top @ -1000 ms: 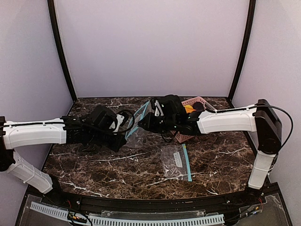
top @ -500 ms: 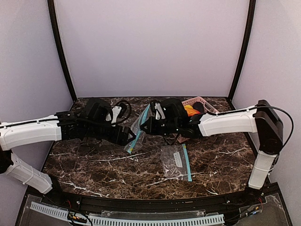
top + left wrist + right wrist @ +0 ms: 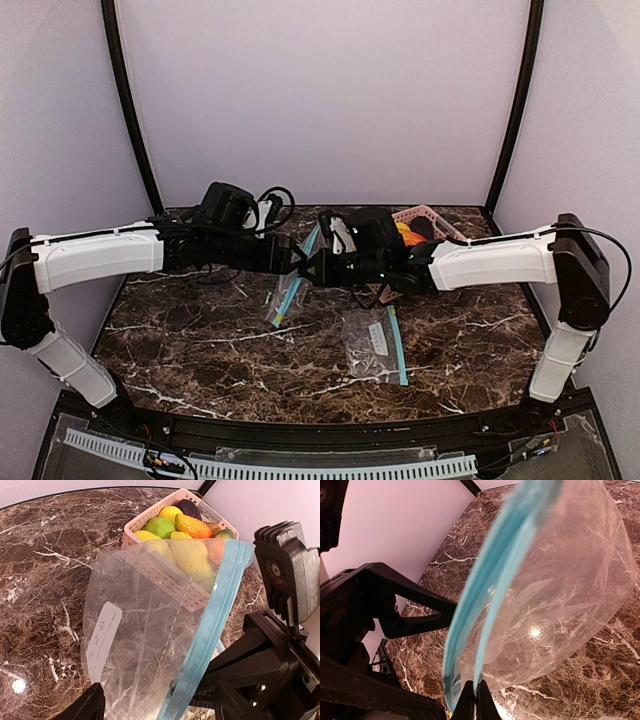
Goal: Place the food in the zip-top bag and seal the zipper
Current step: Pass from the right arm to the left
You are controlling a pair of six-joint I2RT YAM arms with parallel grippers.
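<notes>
Tightly, right jaws pinch the zip-top bag (image 3: 145, 635); left jaws gape wide.

Dark brown marble-look tabletop (image 3: 200, 350), white veins; plain pale lilac walls (image 3: 320, 100); black corner posts (image 3: 125, 100); small glare spots.

left arm (image 3: 95, 262), right arm (image 3: 490, 262): white shells, black joints | wrist cables (image 3: 280, 196): black, looped | left pincer (image 3: 157, 706), right pincer (image 3: 474, 701): black, angular

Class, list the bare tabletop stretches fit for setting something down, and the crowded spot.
Bare: front left, between the left arm and the flat bag; front right, beyond that bag. Crowded: the back middle, around the held bag and basket.
</notes>
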